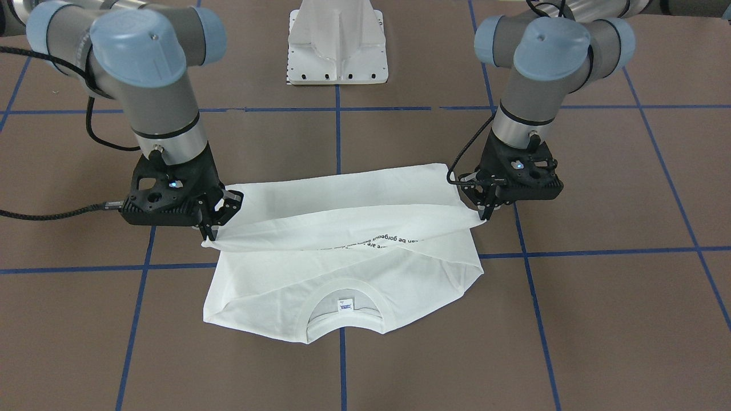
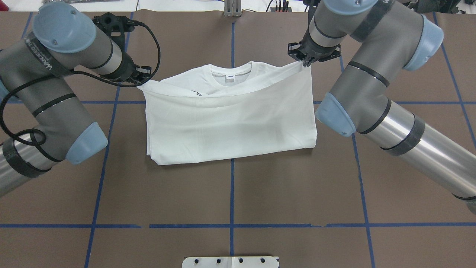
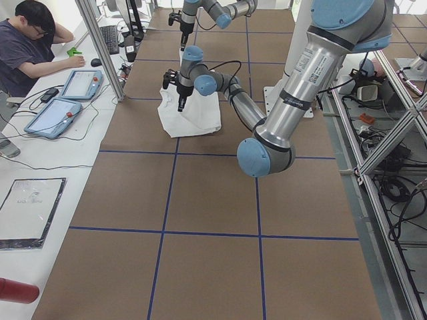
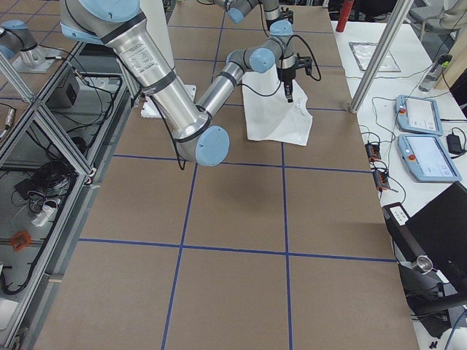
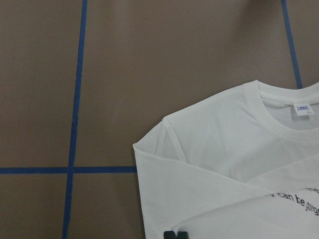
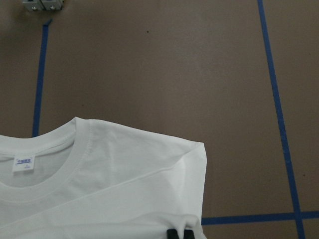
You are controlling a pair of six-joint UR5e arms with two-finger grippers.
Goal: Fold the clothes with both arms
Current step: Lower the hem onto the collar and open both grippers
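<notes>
The white shirt lies in the middle of the brown table, on the half far from the robot, across 2 of the blue tape lines. Its round collar points away from the robot, and a small blue-white label shows inside it. The lower part of the shirt is folded over the upper part, so the fold is on the side near the robot and the free edge runs just before the collar. This edge is stretched between the 2 grippers and, in the front view, it hangs well above the cloth under it. Below it, parts of 2 lines of black text show.

The left gripper holds the corner of this edge on the robot's left, with its jaws pressed together on the cloth. The right gripper holds the opposite corner in the same way, its jaws also clamped on the cloth. Both grippers point down, well above the table. The white pedestal stands well apart from the shirt.
</notes>
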